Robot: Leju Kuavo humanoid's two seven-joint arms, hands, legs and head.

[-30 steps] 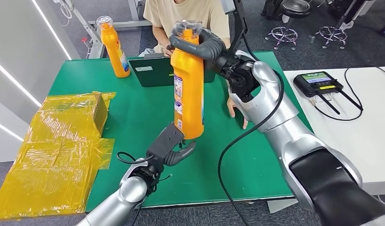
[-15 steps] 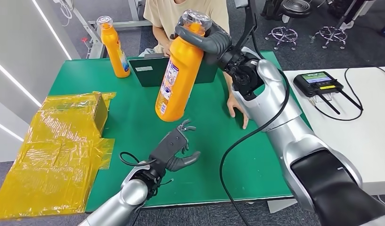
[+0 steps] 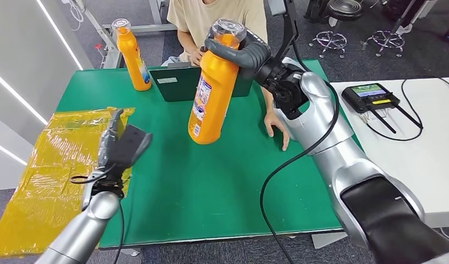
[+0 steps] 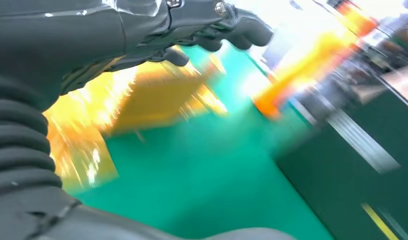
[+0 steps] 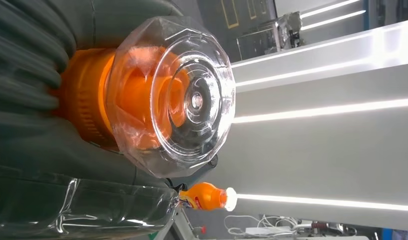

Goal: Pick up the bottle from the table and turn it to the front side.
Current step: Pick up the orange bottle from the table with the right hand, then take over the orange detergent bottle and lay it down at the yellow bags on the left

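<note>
Up above the middle of the green table (image 3: 211, 181) we see the orange bottle (image 3: 212, 93) held clear of the surface by the right hand (image 3: 241, 54), whose dark fingers wrap the neck just under the clear faceted cap (image 3: 227, 28). The bottle hangs tilted, its base swung toward the left and near side, its label (image 3: 198, 107) facing left. From the right wrist camera the cap (image 5: 172, 102) sits end-on with the orange neck behind it and the hand's grey cover around it.

Our left hand (image 3: 120, 146) is raised over the table's left edge, by the crumpled yellow plastic wrap (image 3: 57, 176); it holds nothing, and its fingers look extended upward. The left wrist picture is blurred, though the hand (image 4: 211, 30) appears there with nothing in it.

At the far left of the table stands a second orange bottle (image 3: 132, 55), upright. A dark green laptop (image 3: 181, 82) lies at the far edge, and a person in a beige shirt (image 3: 216, 14) sits behind it, one hand (image 3: 277, 127) resting flat on the table right of the held bottle. On the white table to the right lies a black handheld device (image 3: 371, 98).
</note>
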